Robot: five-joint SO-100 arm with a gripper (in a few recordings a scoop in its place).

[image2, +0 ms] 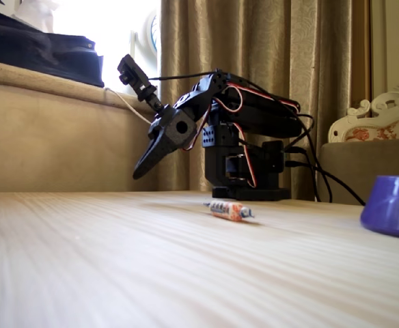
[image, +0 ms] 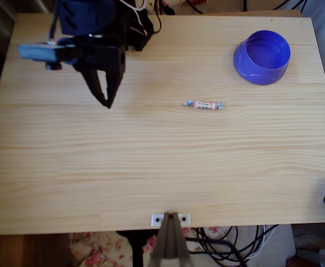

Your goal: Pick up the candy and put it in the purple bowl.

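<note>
Nothing of the task is done yet, as far as we can judge. Our table (image: 151,183) carries the arm at its far left in the overhead view, its gripper (image: 103,89) raised off the wood, jaws shut and empty. We see the purple bowl (image: 262,57) at the far right, with nothing inside it. Between them the candy (image: 205,104) lies flat on the bare wood, well apart from both. Reaching, grasping, carrying and dropping all remain.
</note>
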